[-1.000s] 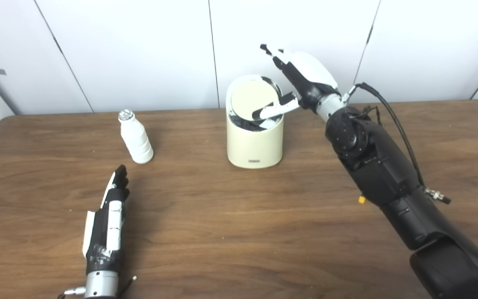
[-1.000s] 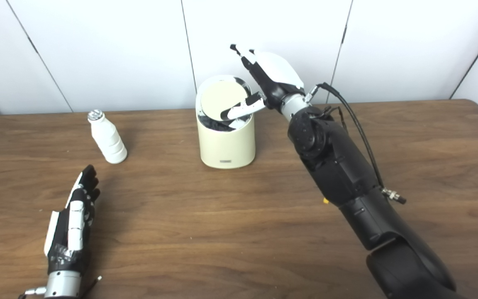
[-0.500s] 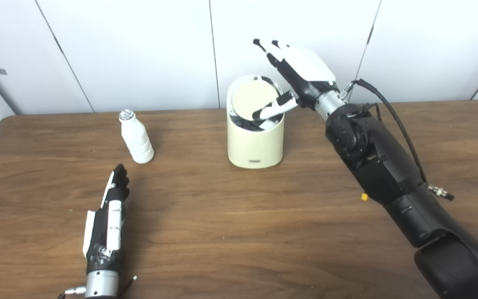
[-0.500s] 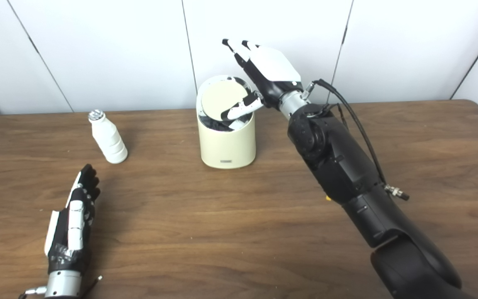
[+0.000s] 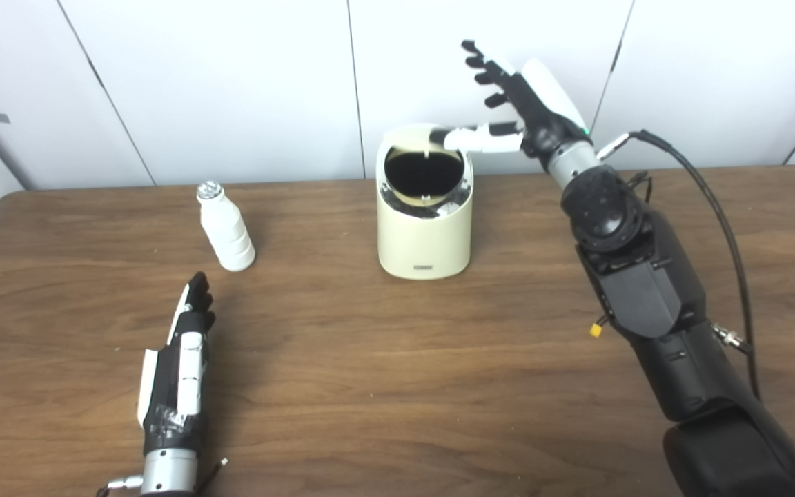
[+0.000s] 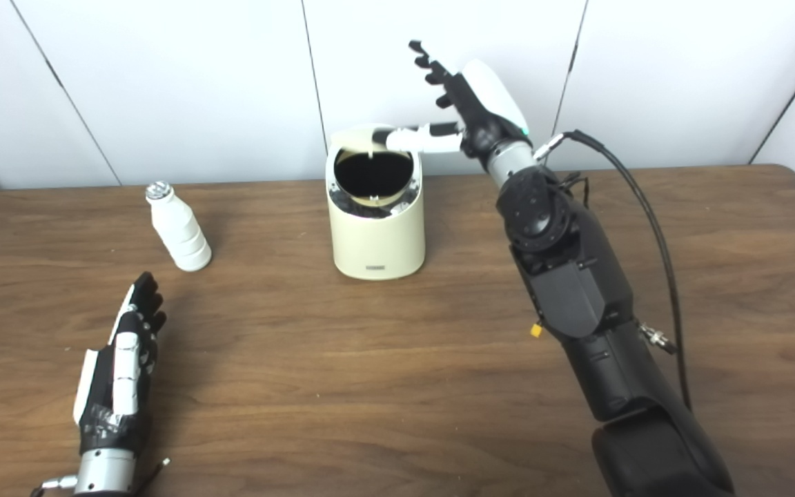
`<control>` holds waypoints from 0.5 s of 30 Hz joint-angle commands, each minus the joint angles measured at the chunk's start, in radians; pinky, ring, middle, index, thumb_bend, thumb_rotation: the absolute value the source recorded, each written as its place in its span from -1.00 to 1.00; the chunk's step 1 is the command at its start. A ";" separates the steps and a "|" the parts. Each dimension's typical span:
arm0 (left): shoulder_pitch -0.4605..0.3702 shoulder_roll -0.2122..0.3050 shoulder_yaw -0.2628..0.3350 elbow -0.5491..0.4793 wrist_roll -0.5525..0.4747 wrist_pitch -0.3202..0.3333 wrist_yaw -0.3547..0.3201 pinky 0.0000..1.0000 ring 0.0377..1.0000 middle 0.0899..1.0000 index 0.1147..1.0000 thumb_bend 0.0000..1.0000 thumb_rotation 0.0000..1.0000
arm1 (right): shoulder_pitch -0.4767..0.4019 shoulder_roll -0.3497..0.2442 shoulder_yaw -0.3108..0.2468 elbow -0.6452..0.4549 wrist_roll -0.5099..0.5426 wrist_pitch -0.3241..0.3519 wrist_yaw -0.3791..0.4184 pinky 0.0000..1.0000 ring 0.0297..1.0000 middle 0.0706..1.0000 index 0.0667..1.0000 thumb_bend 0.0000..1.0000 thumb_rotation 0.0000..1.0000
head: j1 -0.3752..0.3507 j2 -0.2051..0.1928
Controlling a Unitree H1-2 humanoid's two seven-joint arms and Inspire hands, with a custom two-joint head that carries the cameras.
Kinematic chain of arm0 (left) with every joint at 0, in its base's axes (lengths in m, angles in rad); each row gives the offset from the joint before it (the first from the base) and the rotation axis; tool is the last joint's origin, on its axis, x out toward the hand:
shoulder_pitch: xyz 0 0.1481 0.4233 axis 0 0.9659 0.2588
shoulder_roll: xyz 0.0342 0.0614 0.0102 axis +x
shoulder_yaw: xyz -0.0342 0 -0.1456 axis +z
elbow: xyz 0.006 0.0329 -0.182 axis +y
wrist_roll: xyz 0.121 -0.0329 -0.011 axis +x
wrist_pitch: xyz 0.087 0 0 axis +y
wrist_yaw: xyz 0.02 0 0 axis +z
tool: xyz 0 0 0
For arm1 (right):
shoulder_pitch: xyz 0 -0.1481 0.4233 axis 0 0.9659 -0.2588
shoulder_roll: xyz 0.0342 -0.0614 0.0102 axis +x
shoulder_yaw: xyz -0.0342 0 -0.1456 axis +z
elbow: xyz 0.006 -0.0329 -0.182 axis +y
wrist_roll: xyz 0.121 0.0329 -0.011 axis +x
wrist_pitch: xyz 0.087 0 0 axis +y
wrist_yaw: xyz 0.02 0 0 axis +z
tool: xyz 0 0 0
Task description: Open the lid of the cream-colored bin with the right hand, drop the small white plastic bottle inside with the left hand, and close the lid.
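Observation:
The cream-colored bin (image 5: 425,241) stands at the middle back of the wooden table (image 5: 370,373). Its round lid is tipped open, and the dark inside (image 5: 425,171) shows. My right hand (image 5: 528,110) is above the bin's back right rim, its fingers spread upward. Its thumb (image 5: 473,138) lies across the back rim against the lid's raised edge. The small white plastic bottle (image 5: 226,231) stands upright left of the bin, apart from it. My left hand (image 5: 180,366) rests open on its edge on the table, in front of the bottle and not touching it.
White wall panels stand close behind the table's back edge. My right arm (image 5: 646,290) crosses the right half of the table, with a black cable (image 5: 722,214) looping beside it. Bare wood lies between my left hand, the bottle and the bin.
My right hand has risen and turned, its thumb moving from the lid's front to the back rim. The lid has swung from nearly shut to open. The left hand and bottle have not moved.

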 commanded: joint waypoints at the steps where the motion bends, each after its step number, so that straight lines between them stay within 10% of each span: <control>1: 0.011 -0.014 -0.007 0.039 0.001 -0.009 0.007 1.00 1.00 0.98 0.96 0.14 0.98 | -0.019 -0.007 -0.024 -0.056 0.021 0.033 0.006 0.62 0.80 0.84 0.88 0.47 0.07 | -0.001 0.001; 15: 0.011 -0.012 0.000 0.029 -0.018 0.011 0.001 1.00 1.00 0.98 0.96 0.16 0.96 | 0.241 -0.050 -0.087 -0.280 0.117 0.100 0.032 0.66 0.78 0.83 0.87 0.25 0.36 | -0.006 0.007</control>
